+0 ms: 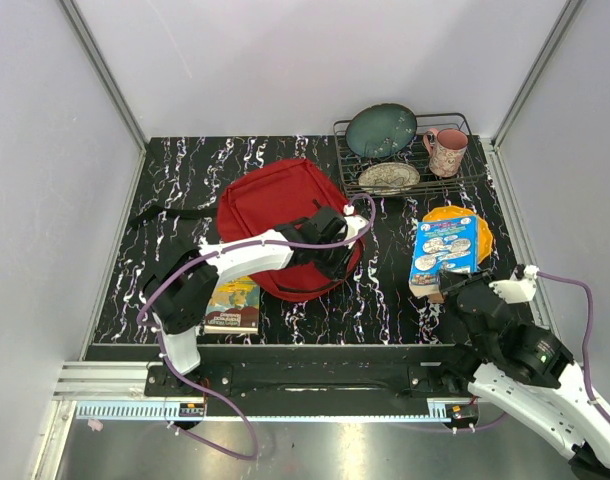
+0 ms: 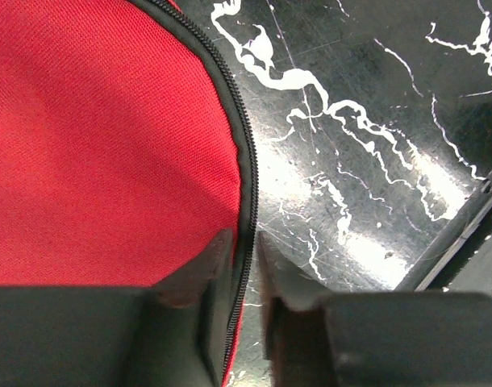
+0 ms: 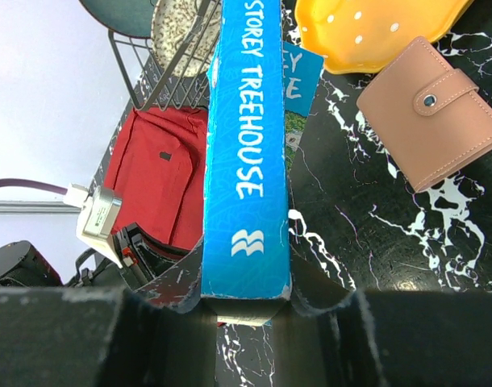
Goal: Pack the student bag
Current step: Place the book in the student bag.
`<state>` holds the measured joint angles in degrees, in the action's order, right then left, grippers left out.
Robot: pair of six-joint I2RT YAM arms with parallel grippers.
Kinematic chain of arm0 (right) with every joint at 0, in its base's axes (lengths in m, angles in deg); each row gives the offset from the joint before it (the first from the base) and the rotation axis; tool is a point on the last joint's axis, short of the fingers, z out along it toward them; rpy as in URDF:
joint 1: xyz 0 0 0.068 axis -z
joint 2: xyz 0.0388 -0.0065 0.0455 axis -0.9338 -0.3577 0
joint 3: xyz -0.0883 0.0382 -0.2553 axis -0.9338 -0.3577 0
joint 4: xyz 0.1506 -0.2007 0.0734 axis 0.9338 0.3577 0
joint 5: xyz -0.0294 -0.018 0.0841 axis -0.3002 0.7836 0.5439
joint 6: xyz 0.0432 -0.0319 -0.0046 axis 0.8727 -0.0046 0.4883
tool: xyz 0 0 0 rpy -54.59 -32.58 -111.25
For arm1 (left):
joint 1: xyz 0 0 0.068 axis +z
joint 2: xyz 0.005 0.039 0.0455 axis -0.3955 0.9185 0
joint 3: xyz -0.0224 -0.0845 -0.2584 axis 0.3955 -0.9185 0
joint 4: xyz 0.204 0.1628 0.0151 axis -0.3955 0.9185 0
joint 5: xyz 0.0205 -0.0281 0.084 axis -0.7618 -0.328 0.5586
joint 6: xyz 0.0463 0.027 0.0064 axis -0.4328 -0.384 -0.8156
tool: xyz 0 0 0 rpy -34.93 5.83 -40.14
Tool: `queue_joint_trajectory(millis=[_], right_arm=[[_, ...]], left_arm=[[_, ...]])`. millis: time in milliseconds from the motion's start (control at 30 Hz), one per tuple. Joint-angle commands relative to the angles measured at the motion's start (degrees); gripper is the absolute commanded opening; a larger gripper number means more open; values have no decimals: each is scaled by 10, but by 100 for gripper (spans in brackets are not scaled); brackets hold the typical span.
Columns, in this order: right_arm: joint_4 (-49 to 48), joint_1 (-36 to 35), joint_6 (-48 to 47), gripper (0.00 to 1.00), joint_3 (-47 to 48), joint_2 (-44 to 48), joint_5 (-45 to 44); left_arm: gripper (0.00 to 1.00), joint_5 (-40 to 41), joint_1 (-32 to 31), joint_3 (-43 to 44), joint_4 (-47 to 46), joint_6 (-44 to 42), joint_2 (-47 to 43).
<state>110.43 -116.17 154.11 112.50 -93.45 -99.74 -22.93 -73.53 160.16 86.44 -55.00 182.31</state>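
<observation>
The bag [image 1: 275,200] lies flat on the black marbled worktop [image 1: 185,170], a little left of the middle and in front of the wire rack [image 1: 422,172]. It is red, and a black strap [image 1: 170,212] goes out from it to the left.

Your left jaws are at the right edge of the bag, low over the worktop. In the left wrist view the zip [image 2: 244,161] runs between the two fingers [image 2: 210,266]. The jaws are closed to a narrow gap and pinch this edge. The part of the zip that you can see is open.

Your right jaws grip a blue book [image 3: 246,161] at the near end of its spine, with one finger on each cover. The book is on the right side of the worktop, well apart from the bag. You cannot tell if it is lifted. It partly covers a yellow dish [image 1: 447,213], and a tan wallet [image 3: 430,109] lies just beside this dish.

A second book [image 1: 233,305] lies near the front edge on the left, partly under the left arm. The rack holds a green plate [image 1: 381,130] and a patterned plate [image 1: 389,177], with a pink mug [image 1: 446,152] at its right end.
</observation>
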Motion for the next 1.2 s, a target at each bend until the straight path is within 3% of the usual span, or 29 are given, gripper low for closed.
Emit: queue_joint_trajectory(millis=[0, 33, 167, 233, 500, 867, 1167], right_arm=[[-27, -1, 17, 4, 5, 11, -21], [-28, -1, 17, 4, 4, 11, -21], [-28, -1, 20, 5, -1, 13, -21], [-27, -1, 21, 6, -1, 17, -20], [-28, -1, 22, 7, -6, 29, -21], [-32, -1, 18, 7, -6, 13, -14], [-192, -1, -115, 0, -13, -31, 99]], left_arm=[[36, 3, 0, 23, -8, -5, 4], [49, 3, 0, 23, -9, -4, 5], [53, 2, 0, 25, -9, -3, 18], [48, 3, 0, 25, -10, -2, 24], [0, 17, 0, 23, -10, 2, 17], [0, 81, 0, 36, 13, 1, -112], [0, 187, 8, 47, 30, 0, -203]])
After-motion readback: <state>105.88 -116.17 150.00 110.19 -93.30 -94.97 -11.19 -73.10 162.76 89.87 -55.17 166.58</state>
